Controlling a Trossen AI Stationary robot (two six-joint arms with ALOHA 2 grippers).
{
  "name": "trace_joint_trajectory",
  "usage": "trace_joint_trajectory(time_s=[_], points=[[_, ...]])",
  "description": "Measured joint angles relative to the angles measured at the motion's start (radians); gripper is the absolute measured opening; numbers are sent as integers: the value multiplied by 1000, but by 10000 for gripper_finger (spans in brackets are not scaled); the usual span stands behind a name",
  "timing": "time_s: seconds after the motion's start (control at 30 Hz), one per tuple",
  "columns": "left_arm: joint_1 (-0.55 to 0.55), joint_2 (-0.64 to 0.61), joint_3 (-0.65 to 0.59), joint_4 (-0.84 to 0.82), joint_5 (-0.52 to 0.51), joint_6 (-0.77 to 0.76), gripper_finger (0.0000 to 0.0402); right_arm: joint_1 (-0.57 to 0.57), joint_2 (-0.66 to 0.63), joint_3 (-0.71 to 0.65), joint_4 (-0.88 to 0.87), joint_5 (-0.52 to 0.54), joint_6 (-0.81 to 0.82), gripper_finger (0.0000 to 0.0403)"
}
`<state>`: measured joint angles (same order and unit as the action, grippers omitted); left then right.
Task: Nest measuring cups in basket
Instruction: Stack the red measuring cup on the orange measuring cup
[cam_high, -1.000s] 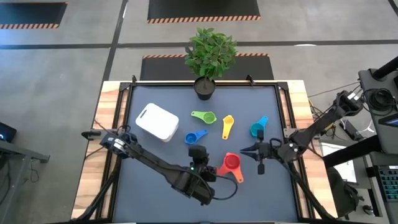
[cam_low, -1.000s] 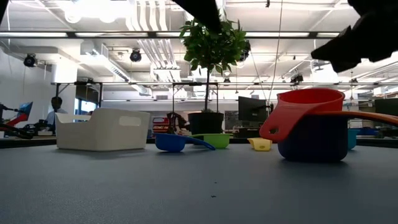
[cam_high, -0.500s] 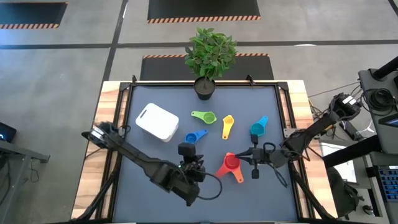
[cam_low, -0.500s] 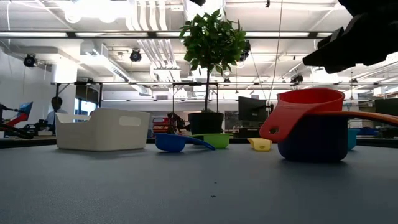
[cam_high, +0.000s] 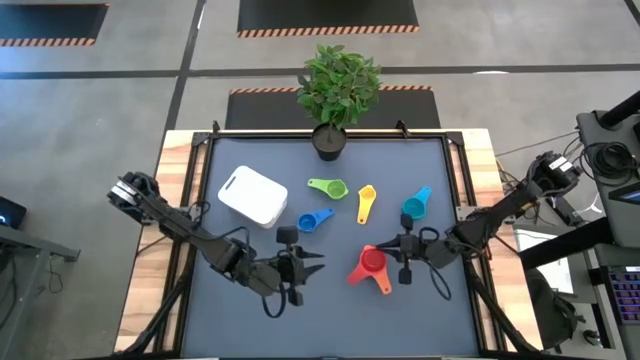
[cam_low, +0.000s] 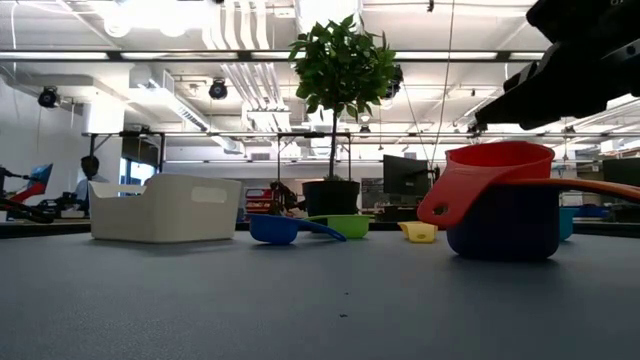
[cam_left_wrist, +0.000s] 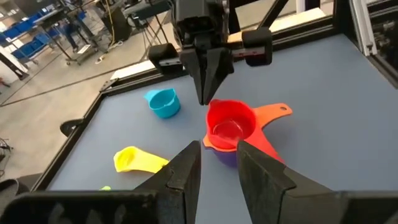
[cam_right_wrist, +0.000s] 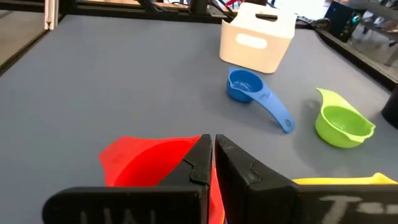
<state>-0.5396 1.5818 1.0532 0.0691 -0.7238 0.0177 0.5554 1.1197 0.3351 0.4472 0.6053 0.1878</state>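
Three measuring cups are already stacked together near the middle of the worktop's front half: a red cup (cam_high: 371, 262) sits inside an orange cup (cam_left_wrist: 268, 125), which rests in a dark purple cup (cam_low: 503, 231) at the bottom. Four cups lie loose and separate toward the back: a green cup (cam_high: 329, 187), a yellow cup (cam_high: 366, 203), a blue cup (cam_high: 314, 219) and a teal cup (cam_high: 415, 204). The white basket (cam_high: 253, 195) stands in the back left part of the worktop, well apart from the stack, and whether it holds anything cannot be told from these views. By this layout, nesting looks under halfway done and nothing appears moved to the basket yet. The right gripper (cam_high: 396, 248) hovers just beside the stack, fingers clenched together on nothing. The left gripper (cam_high: 312, 266) is left of the stack, fingers slightly parted and empty.
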Motion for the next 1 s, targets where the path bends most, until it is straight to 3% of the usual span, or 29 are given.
trace_joint_trajectory(time_s=[0.47, 0.83, 1.0], points=[[0, 8, -5, 17, -2, -4, 86, -20, 80, -2, 0, -29, 49, 8], [2, 33, -5, 25, -2, -64, 86, -20, 58, -1, 0, -30, 48, 8], [10, 91, -6, 29, 1, -112, 86, -19, 6, 40, -94, -65, 65, 8]])
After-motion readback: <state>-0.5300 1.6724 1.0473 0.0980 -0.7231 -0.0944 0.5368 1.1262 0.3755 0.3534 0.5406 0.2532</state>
